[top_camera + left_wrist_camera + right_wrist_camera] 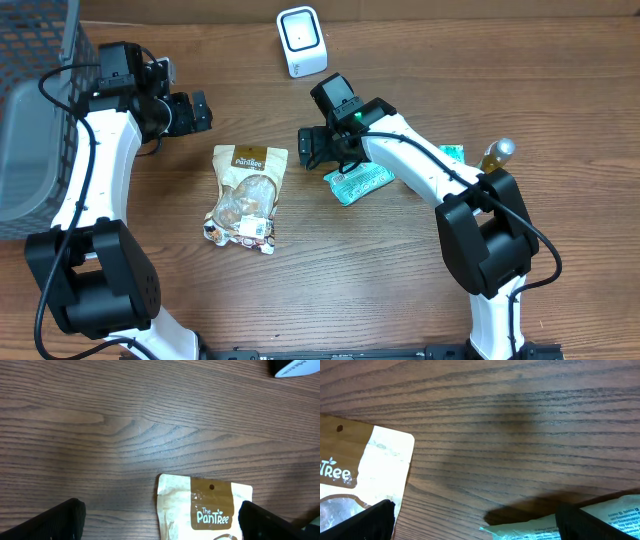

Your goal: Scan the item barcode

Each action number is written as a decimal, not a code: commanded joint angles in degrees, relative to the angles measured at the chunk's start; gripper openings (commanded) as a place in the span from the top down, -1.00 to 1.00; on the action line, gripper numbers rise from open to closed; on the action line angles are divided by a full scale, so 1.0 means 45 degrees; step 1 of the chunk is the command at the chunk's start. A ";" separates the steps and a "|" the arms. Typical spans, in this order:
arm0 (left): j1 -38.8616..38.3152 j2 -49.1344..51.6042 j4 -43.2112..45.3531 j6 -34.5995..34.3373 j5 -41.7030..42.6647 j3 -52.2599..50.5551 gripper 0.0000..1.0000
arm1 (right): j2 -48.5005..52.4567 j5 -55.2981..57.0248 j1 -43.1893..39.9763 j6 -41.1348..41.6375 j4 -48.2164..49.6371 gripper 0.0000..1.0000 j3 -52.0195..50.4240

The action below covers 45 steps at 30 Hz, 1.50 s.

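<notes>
On the brown wood surface (400, 280) the green packet (360, 183) lies flat, just beside the right gripper (308, 150), which is spread wide and holds nothing. A tan snack pouch (245, 195) lies to its left. Beyond it the left gripper (203, 110) hangs wide and empty, with a white scanner (301, 40) farther back.

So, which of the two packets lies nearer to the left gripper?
The brown PanTree bag: its top edge lies close to the open left gripper. The green packet lies farther off, past the bag.
</notes>
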 commanded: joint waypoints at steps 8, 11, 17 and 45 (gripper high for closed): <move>-0.0024 0.0112 0.0000 -0.0121 -0.0019 0.0243 -1.00 | 0.0000 0.0180 -0.0034 0.0029 -0.0476 -1.00 -0.0053; -0.0024 0.0112 0.0005 -0.0121 -0.0019 0.0243 -0.99 | 0.0000 0.0165 -0.0019 0.0121 -0.1039 -1.00 -0.0053; -0.0024 0.0112 0.0005 -0.0121 -0.0015 0.0243 -0.99 | 0.0000 -0.0238 0.0039 0.0121 -0.1681 -1.00 -0.0053; -0.0024 0.0112 0.0005 -0.0121 -0.0019 0.0243 -0.99 | 0.0000 -0.0296 0.0039 0.0117 -0.1530 -1.00 -0.0053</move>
